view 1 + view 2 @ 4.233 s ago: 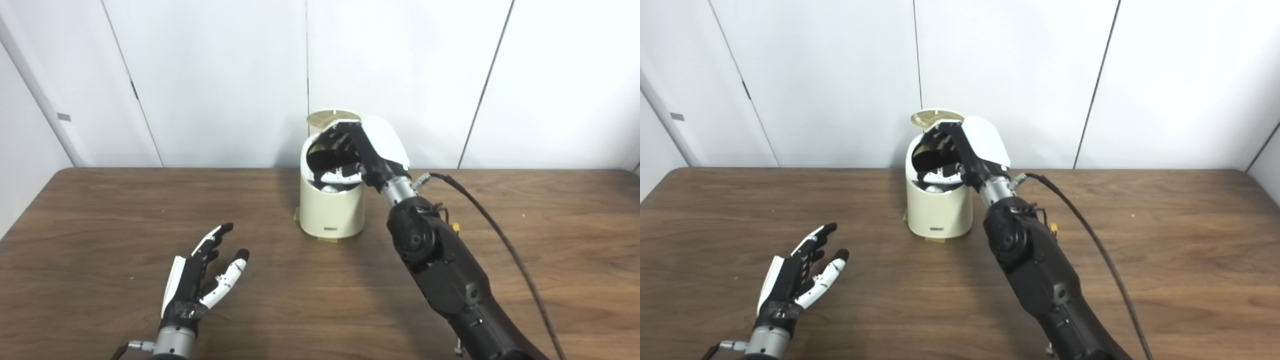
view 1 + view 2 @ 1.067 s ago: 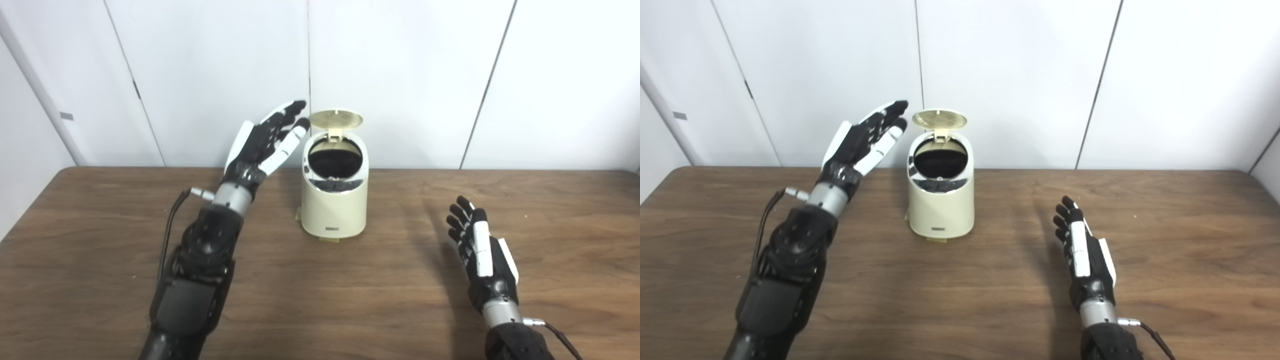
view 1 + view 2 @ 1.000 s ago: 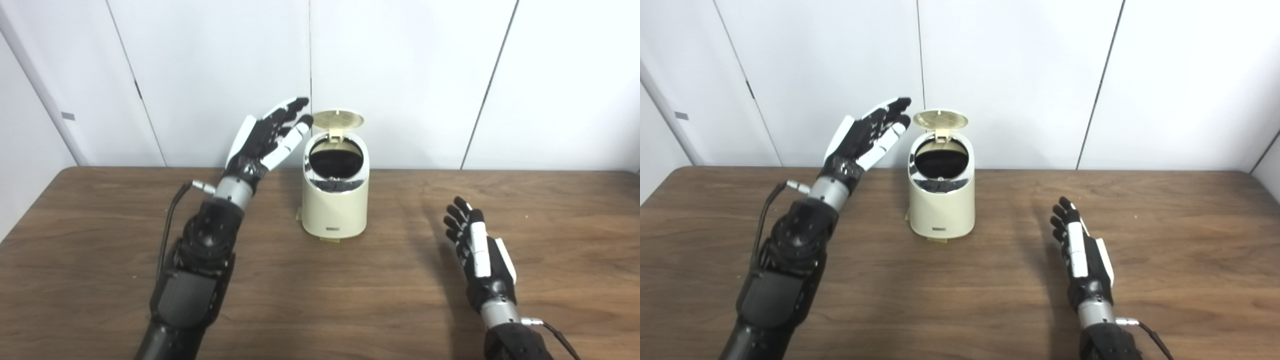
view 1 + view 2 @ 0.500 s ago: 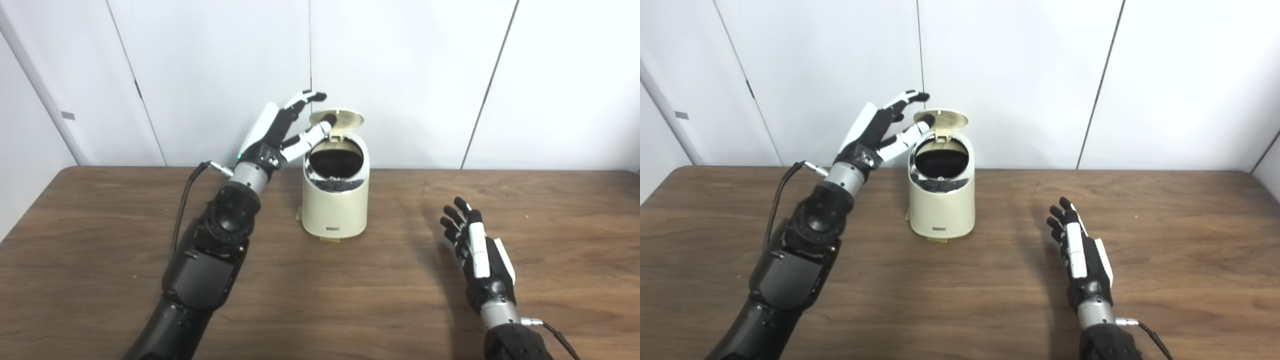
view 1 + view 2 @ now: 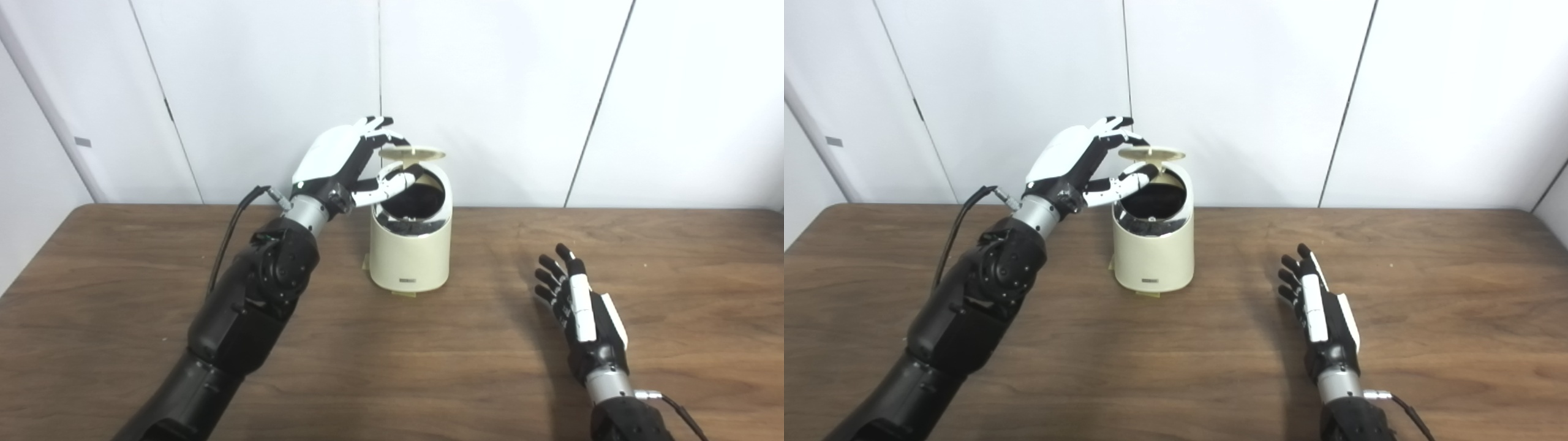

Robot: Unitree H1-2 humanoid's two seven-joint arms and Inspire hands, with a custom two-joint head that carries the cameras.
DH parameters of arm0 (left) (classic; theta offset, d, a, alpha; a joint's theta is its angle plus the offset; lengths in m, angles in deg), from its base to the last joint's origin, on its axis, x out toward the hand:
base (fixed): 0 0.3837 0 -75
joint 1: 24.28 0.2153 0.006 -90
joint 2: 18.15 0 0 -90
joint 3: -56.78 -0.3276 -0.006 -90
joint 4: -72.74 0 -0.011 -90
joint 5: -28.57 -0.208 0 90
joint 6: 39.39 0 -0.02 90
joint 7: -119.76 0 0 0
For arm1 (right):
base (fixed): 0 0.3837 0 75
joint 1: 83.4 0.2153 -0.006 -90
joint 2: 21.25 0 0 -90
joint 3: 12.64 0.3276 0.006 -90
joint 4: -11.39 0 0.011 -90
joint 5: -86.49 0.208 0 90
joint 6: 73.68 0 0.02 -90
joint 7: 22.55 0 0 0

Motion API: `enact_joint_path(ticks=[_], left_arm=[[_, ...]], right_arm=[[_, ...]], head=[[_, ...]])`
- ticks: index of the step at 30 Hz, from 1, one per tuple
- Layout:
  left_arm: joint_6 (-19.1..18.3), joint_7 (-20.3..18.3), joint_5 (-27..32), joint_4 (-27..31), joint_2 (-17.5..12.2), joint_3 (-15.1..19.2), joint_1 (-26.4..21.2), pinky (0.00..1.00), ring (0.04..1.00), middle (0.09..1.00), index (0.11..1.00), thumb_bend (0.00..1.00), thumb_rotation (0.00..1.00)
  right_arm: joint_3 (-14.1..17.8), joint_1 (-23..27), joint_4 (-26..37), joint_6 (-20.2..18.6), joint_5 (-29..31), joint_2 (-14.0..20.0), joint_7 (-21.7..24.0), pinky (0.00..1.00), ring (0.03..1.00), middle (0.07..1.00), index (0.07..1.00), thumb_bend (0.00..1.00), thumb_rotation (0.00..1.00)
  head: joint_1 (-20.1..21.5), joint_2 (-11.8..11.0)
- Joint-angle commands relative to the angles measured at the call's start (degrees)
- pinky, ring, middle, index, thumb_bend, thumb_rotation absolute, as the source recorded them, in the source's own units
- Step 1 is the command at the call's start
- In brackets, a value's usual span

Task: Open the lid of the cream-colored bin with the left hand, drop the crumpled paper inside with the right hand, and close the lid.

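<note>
One cream-colored bin (image 5: 410,248) stands at 12 o'clock on the table (image 5: 392,367). The left hand (image 5: 343,162) pushes down its one lid (image 5: 411,152), half lowered. The right hand (image 5: 582,315), fingers apart, holds nothing at 4 o'clock.

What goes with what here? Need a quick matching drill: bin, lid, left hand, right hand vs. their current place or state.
Things:
1. bin
2. lid
3. left hand
4. right hand

States:
A. open, low over the table, holding nothing
B. half lowered over the opening
C. fingers on the lid
D. upright, mouth partly uncovered

Pairs: 1-D, 2-B, 3-C, 4-A
</note>
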State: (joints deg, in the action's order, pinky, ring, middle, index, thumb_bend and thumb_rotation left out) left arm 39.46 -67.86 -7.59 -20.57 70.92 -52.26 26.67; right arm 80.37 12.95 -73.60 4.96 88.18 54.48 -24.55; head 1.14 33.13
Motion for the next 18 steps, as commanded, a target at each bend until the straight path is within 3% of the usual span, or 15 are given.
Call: enact_joint_path(ticks=[1,11,18], left_arm=[[1.68,-0.01,-1.34,2.33,-0.70,0.17,-2.50,0.90,0.993,0.951,0.679,0.54,0.69],[2.98,-1.56,-1.64,3.65,-0.37,0.41,-1.08,0.89,0.982,0.936,0.625,0.53,0.63],[3.57,-2.66,-2.61,4.65,-0.49,-0.80,0.59,0.90,0.984,0.933,0.637,0.51,0.64]], right_arm=[[-0.16,1.57,1.13,0.87,-0.59,0.18,-0.16,0.86,0.899,0.909,0.987,0.60,1.00],[-0.37,1.90,1.79,-0.42,-1.13,-0.21,-0.44,0.83,0.895,0.913,0.990,0.55,1.00],[-0.83,1.95,2.20,-0.90,-1.92,-0.31,-0.82,0.82,0.892,0.907,0.989,0.56,1.00]], head=[[0.15,0.13],[1.04,1.14],[1.77,1.64]])
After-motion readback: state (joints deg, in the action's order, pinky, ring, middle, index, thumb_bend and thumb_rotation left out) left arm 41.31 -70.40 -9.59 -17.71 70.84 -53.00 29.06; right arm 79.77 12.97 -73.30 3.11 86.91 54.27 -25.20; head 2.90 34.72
